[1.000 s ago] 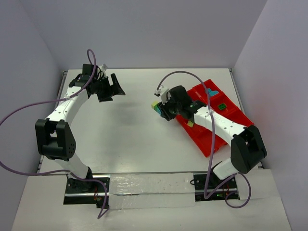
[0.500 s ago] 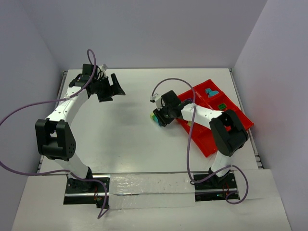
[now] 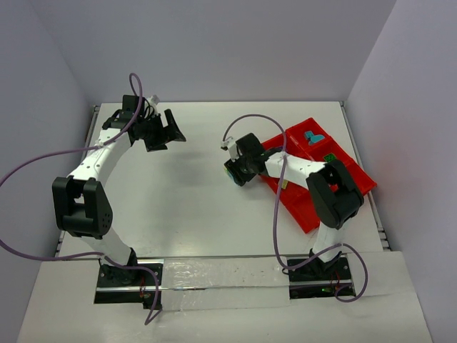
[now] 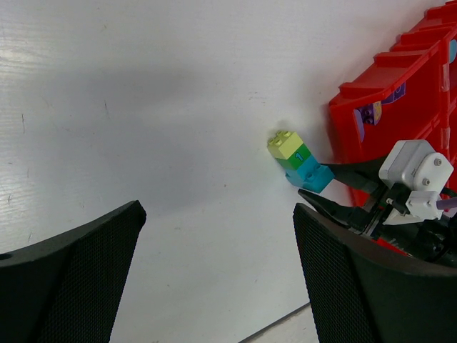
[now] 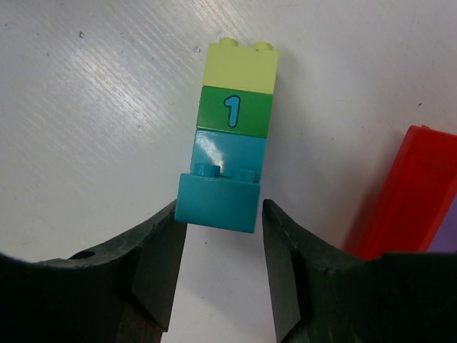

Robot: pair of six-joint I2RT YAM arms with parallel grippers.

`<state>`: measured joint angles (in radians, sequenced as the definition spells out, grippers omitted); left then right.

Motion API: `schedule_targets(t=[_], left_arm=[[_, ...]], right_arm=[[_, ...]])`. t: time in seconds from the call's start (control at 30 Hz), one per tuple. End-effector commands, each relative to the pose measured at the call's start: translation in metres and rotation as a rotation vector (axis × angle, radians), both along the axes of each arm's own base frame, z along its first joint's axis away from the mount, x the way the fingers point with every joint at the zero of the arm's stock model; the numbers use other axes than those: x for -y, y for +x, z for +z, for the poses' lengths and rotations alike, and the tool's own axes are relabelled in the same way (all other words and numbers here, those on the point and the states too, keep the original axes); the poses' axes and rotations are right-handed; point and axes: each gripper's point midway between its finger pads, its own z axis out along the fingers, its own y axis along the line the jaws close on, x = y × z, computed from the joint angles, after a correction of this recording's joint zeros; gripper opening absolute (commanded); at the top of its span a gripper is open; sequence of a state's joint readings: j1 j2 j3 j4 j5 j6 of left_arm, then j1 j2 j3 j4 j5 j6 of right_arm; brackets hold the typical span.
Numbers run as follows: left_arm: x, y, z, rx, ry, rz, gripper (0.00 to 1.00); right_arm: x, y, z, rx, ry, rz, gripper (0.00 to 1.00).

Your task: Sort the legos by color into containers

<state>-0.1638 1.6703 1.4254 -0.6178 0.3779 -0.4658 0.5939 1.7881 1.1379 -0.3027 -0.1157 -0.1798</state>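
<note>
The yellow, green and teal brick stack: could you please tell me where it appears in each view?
Top external: brick stack right of centre, just left of the red tray.
Left wrist: right of centre, left of the tray.
Right wrist: upper middle, teal end between the fingers; tray at right edge.
Shared landmark: the red tray.

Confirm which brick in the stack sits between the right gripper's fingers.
The wide teal brick, at the end opposite the pale yellow brick; the green brick and narrower teal brick lie past the right gripper.
</note>
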Motion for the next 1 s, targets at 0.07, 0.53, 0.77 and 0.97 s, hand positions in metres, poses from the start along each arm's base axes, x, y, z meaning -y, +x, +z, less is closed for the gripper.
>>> schedule_targets(t=[0.07,0.53,0.77,0.97], left_arm=[[-0.001,0.007,0.009,0.047,0.0,-0.006,0.93],[-0.001,0.006,0.011,0.05,-0.002,-0.003,0.93],[-0.003,0.007,0.01,0.051,0.008,-0.002,0.93],[-0.004,0.005,0.009,0.057,0.029,-0.027,0.93]], right_arm=[[-0.014,0.014,0.014,0.06,0.01,-0.001,0.63],[-0.014,0.021,0.004,0.043,-0.047,-0.022,0.58],[-0.02,0.024,0.026,0.085,0.0,-0.014,0.0],[-0.036,0.011,0.092,0.139,0.143,0.112,0.0]])
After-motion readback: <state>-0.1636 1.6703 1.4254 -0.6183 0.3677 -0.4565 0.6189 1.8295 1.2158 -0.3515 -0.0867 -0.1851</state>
